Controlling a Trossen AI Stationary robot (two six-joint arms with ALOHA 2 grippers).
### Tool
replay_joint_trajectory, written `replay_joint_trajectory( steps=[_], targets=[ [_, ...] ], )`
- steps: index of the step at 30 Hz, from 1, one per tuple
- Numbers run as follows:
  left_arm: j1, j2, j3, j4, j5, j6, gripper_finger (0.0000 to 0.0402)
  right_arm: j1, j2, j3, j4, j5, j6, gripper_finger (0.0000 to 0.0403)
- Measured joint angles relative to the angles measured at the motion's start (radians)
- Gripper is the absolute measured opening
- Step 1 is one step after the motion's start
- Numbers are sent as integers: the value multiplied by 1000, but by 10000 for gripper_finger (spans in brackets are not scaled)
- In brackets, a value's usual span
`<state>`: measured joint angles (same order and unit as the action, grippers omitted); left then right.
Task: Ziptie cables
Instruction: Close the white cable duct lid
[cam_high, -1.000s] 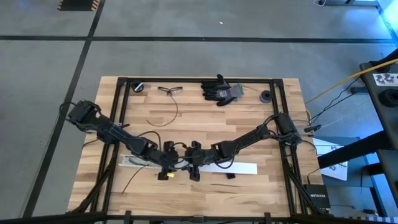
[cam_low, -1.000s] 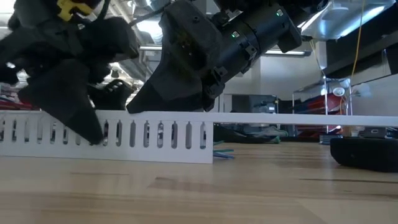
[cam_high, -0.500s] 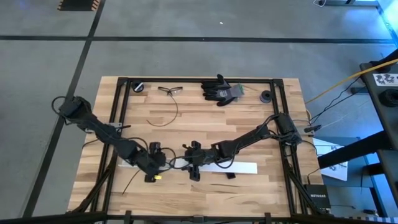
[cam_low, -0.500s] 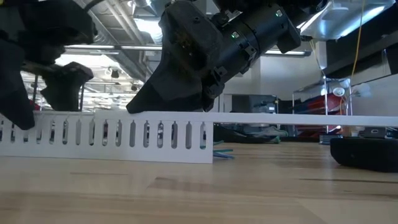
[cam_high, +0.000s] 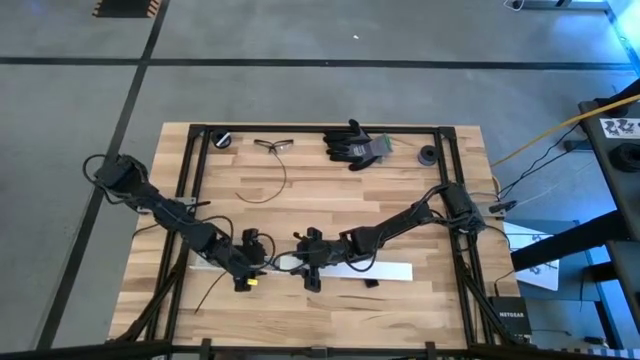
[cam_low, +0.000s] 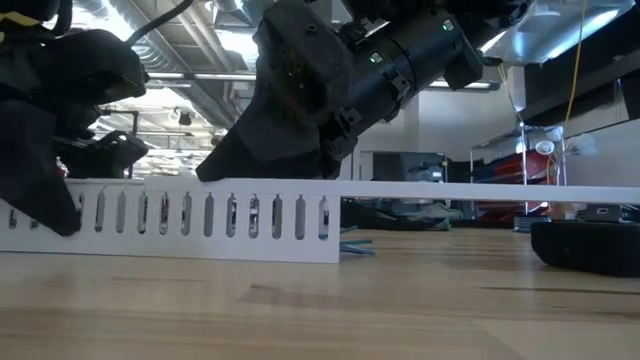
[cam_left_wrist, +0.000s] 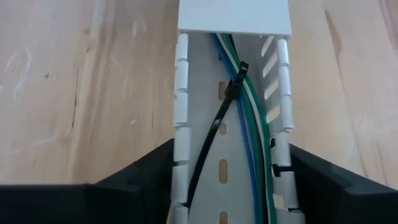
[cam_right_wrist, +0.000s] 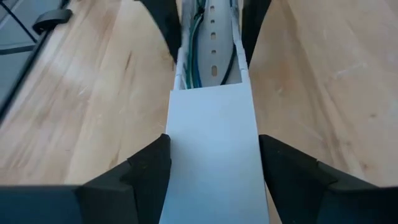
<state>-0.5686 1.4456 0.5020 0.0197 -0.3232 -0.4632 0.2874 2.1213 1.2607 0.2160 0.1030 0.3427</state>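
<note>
A white slotted duct (cam_high: 385, 270) lies along the table's near middle, with a flat cover (cam_right_wrist: 214, 143) on its right part. In the open left part lie the cables (cam_left_wrist: 256, 143), blue, green and pale. A black ziptie (cam_left_wrist: 214, 134) is looped round them, its tail running along the duct floor. My left gripper (cam_left_wrist: 231, 165) straddles the open part of the duct. My right gripper (cam_right_wrist: 212, 146) straddles the covered part. In the low view, cable ends (cam_low: 355, 242) stick out past the slotted wall (cam_low: 200, 215). My left gripper has the duct's two slotted side walls (cam_left_wrist: 179, 158) between its fingers (cam_left_wrist: 146, 177), in the open part nearer the cover's edge than the left end. The fingers slant down and lie across the duct, which rests on the table. My right gripper pinches the covered part by its two long edges (cam_right_wrist: 174, 146) between its fingers (cam_right_wrist: 146, 165). It slants down from the right, and the duct stays flat on the table.
At the far edge lie black gloves (cam_high: 352, 145), safety glasses (cam_high: 273, 145) and two small dark round things (cam_high: 221, 139) (cam_high: 428, 155). A thin black curved strip (cam_high: 268, 188) lies in the middle, and another (cam_high: 207, 293) near the left front. A small dark block (cam_high: 371, 283) sits by the duct.
My left gripper has gone along the duct toward the table's left edge, away from my right gripper, and now stands partway along the duct's open part.
</note>
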Motion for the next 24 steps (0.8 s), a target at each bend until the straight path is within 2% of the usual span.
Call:
replay_joint_trajectory(
  steps=[4,15,20,24],
  targets=[
    [5,0,-4,17,4,7,210,1,9,7,7,-6,5,202],
    [5,3,-6,61,8,18,215,-7,12,25,11,-17,16,158],
    [5,3,-6,50,5,6,216,-7,12,27,10,-33,15,160],
    [6,3,-5,50,0,-5,216,-7,11,29,11,-37,-18,188]
  ],
)
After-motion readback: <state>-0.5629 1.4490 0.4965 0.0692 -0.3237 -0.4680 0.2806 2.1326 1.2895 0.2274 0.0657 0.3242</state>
